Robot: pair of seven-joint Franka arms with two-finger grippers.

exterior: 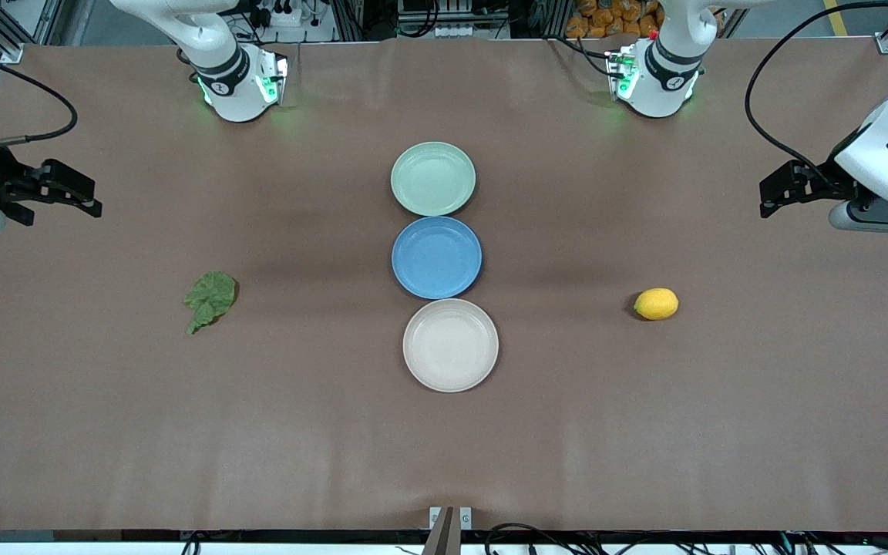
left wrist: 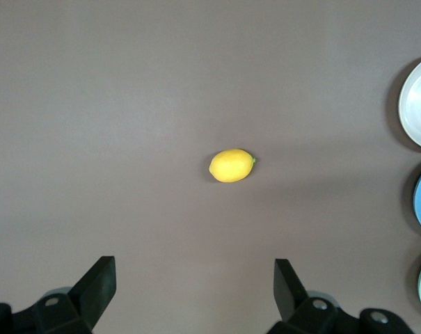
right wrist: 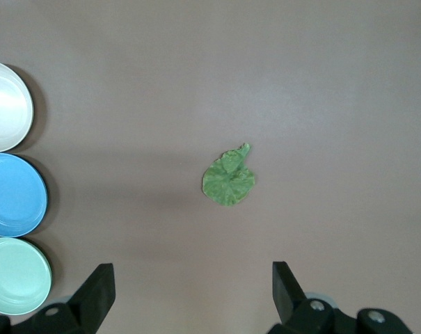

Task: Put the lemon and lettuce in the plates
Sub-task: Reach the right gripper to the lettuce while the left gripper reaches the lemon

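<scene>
With both the left gripper (left wrist: 194, 289) and right gripper (right wrist: 193, 292) spread wide and empty, the lemon (exterior: 656, 304) at the beige plate's (exterior: 450, 345) three o'clock could roll from a pinch, while the flat lettuce (exterior: 210, 299) at nine o'clock may slip the fingers.

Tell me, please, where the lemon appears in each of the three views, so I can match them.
Front view: the lemon lies on the table toward the left arm's end, level with the gap between the blue plate and the beige plate.
Left wrist view: lemon mid-picture.
Right wrist view: not in it.
Shared landmark: the blue plate.
</scene>
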